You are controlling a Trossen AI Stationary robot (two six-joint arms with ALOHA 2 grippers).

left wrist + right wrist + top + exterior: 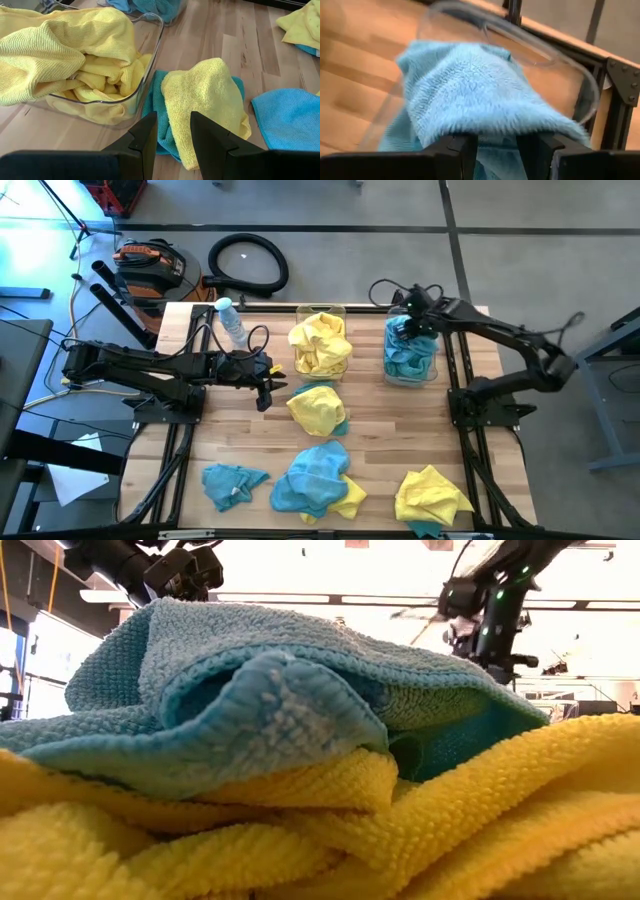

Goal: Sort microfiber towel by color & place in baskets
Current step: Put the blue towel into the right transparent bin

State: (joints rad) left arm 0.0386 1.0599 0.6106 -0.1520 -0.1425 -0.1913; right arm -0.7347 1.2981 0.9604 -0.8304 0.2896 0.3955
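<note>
We hold our right end effector (496, 147) clamped on a teal towel (480, 95) over the teal basket (409, 350), apparently to drop it in, while our left end effector (172, 132), fingers apart, hovers beside the yellow towel (205, 107) still on the counter (400, 430)

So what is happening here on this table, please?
A two-armed robot is sorting towels by color into two clear baskets. The right hand is over the basket of blue towels, its fingers apart, letting go of a blue towel. The left hand waits open and empty beside the basket of yellow towels, near a yellow towel lying on a blue one. More blue and yellow towels lie at the table's near edge. A small bottle stands behind the left arm.
</note>
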